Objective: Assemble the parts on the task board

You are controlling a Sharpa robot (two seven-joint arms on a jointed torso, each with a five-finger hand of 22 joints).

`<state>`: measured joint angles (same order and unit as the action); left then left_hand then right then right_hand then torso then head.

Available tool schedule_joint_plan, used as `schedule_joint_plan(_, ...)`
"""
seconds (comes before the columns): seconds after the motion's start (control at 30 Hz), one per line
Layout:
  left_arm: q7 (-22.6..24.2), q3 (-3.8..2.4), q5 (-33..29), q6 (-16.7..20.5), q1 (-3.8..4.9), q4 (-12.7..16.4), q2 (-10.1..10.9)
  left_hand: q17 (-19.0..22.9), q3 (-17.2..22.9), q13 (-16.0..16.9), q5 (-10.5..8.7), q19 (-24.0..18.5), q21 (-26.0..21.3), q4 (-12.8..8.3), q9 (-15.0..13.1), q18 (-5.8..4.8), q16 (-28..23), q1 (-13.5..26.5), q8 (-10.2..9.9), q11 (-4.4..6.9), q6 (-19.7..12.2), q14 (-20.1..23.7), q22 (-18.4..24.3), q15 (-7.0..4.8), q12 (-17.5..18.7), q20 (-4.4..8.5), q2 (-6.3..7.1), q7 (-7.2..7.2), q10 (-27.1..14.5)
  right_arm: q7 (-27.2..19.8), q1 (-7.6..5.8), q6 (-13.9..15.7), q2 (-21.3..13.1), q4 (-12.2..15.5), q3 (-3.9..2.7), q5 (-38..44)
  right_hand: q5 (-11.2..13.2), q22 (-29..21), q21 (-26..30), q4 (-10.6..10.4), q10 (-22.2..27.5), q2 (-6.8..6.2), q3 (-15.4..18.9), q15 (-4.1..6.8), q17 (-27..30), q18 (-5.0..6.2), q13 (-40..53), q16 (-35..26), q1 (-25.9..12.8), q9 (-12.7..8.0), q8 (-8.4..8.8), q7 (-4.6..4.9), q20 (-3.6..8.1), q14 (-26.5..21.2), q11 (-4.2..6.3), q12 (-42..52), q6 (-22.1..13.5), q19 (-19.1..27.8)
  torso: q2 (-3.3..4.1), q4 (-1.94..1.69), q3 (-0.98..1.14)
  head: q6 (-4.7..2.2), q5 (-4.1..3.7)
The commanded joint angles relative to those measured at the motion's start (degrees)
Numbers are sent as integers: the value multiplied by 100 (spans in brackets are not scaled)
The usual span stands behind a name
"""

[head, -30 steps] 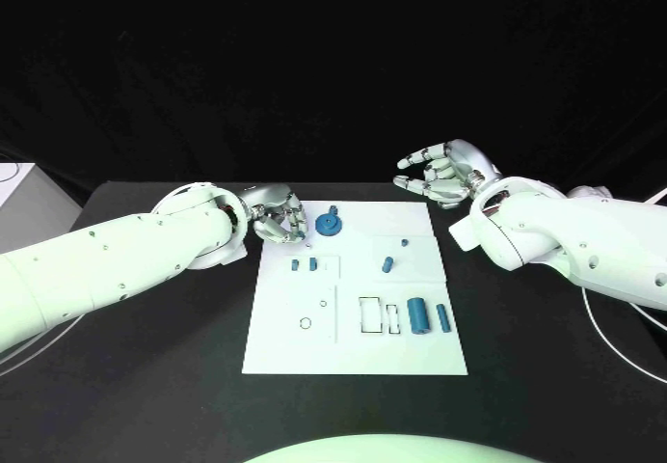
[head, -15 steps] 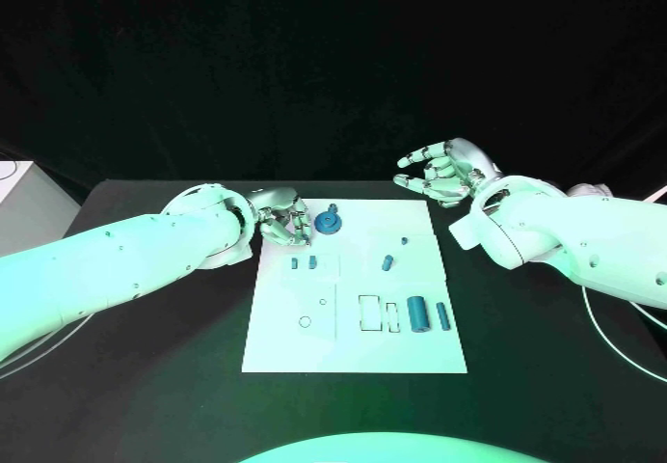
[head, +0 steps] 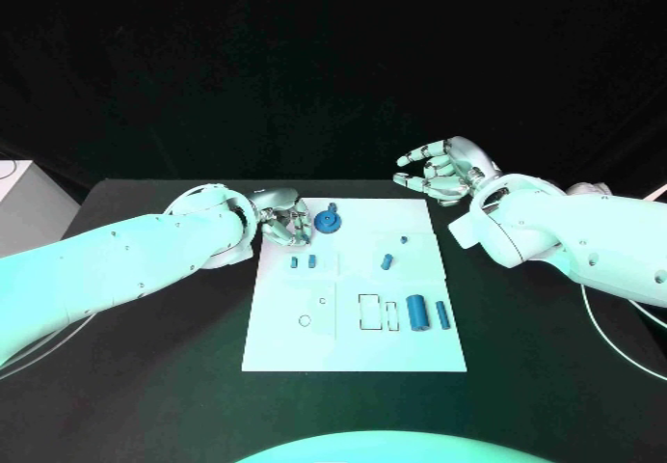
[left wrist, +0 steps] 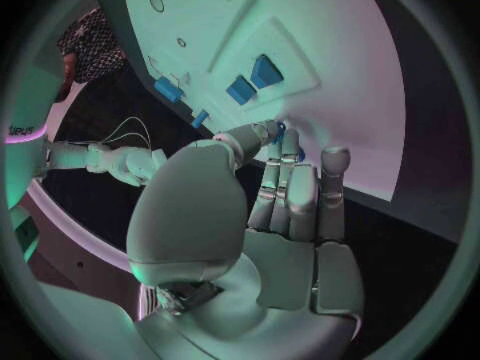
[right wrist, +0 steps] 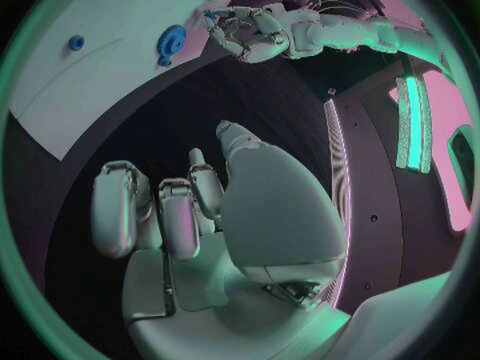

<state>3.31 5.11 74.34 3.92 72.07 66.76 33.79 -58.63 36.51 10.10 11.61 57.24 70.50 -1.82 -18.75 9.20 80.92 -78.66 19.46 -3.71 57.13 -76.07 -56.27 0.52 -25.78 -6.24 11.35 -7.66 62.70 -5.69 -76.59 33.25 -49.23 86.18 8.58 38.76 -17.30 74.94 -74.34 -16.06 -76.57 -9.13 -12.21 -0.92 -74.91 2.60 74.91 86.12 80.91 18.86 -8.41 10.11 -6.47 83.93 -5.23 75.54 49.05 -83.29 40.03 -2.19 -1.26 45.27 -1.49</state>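
Two hands are mine. My left hand (head: 282, 218) sits at the far left corner of the white board (head: 356, 338), fingers curled in together; I cannot tell whether they touch the round blue wheel (head: 328, 224) just beside them. In the left wrist view the fingertips (left wrist: 279, 134) reach a blue piece at the board's edge, but contact is not clear. My right hand (head: 442, 171) hangs beyond the board's far right corner, off the board, fingers apart and holding nothing.

Seven blue parts counted on the board: one wheel near the far edge; two small blocks (head: 305, 261) side by side toward the left edge; one small peg (head: 405, 239) and one short bar (head: 387, 259) toward the right edge; one thick cylinder (head: 418, 314) and one thin cylinder (head: 442, 315) near the right edge, lying lengthwise. Two rectangular cut-outs (head: 370, 313) lie just beside the thick cylinder; two round holes (head: 306, 320) sit near the left edge.

No legible writing on the board or parts.

Surface: black table (head: 139, 386). Background behind it is dark.
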Motion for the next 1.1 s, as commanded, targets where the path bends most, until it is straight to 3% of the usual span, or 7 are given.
schedule_joint_plan(0.03,-11,0,75,-86,-5,-8,-24,-1,-22,-3,25,27,10,-11,-9,-69,21,33,-15,-12,56,-38,-8,-18,28,-27,-22,0,35,-57,2,-20,0,10,-1,25,-39,470,15,-5,-7,-38,-21,45,-698,98,59,-24,-20,-6,-32,-14,19,393,29,-5,7,10,-1,-1,-1,7,1)
schedule_joint_plan(1.1,-105,77,139,-375,-12,-89,-186,-13,-35,8,14,9,-5,-35,-22,-64,29,23,-26,0,84,-43,11,-27,44,-26,-25,6,86,-57,1,-15,-20,22,-2,26,-39,470,15,-5,-7,-38,-21,45,-698,98,59,-24,-20,-6,-32,-14,19,393,29,-5,7,10,-1,-1,-1,37,-13)
